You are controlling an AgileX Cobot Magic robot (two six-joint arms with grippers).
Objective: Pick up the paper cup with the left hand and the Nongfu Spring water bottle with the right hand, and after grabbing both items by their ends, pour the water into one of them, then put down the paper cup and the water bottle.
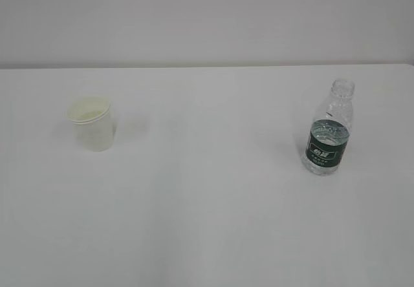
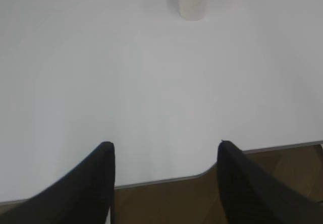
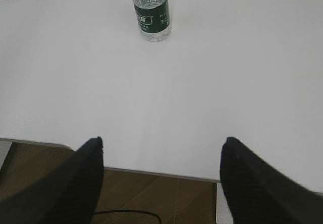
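1. Left hand [image 2: 164, 183]: jaws spread, empty, at the table [image 2: 151, 93] edge.
2. Right hand [image 3: 161, 178]: likewise.
3. Paper cup [image 1: 91, 125]: upright, table left.
4. Nongfu Spring water bottle [image 1: 328, 138]: upright, right, partly filled with water [image 1: 329, 129].

Bare table [image 1: 207, 203] lies between paper cup [image 1: 92, 124] and bottle [image 1: 328, 138].
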